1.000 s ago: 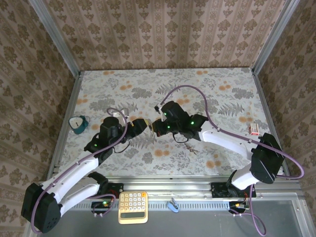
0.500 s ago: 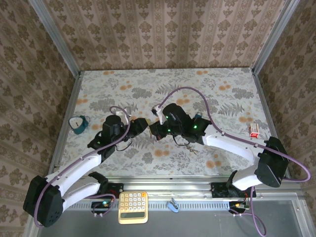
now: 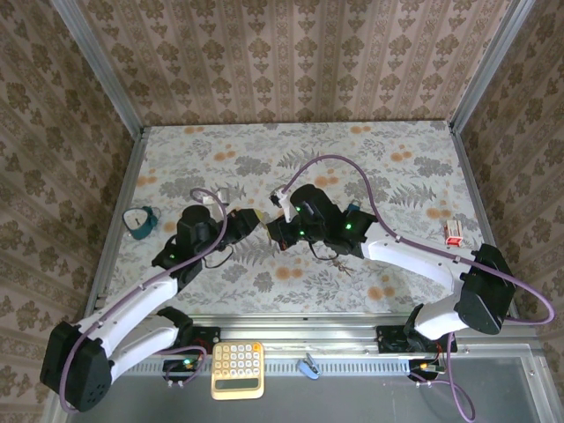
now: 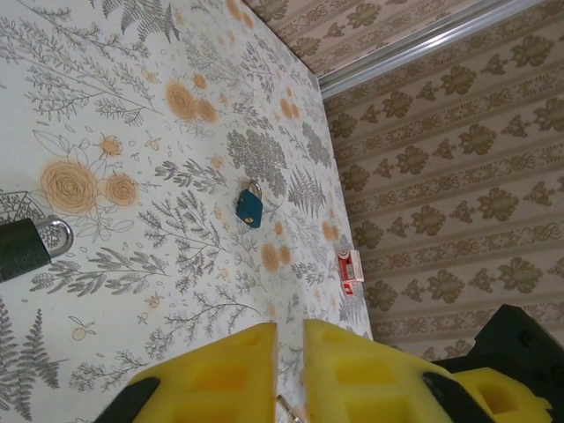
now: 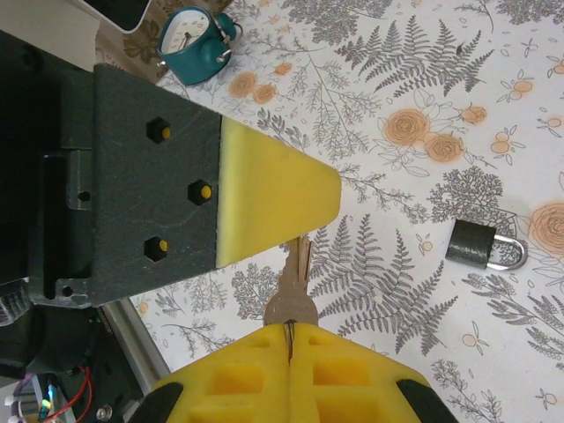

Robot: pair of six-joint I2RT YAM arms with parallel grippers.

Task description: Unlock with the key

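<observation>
While right hand [image 5: 288, 335] pinches key [image 5: 291, 298], left hand [image 4: 289, 352] closes on its blade, padlock [image 5: 483, 246] nearby

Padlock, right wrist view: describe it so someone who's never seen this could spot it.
Start from the floral tablecloth and find the key held near the bottom centre. Go right across the open cloth to the padlock, lying flat by itself. Its dark body and shiny silver shackle set it apart from the round teal alarm clock at the top.
</observation>
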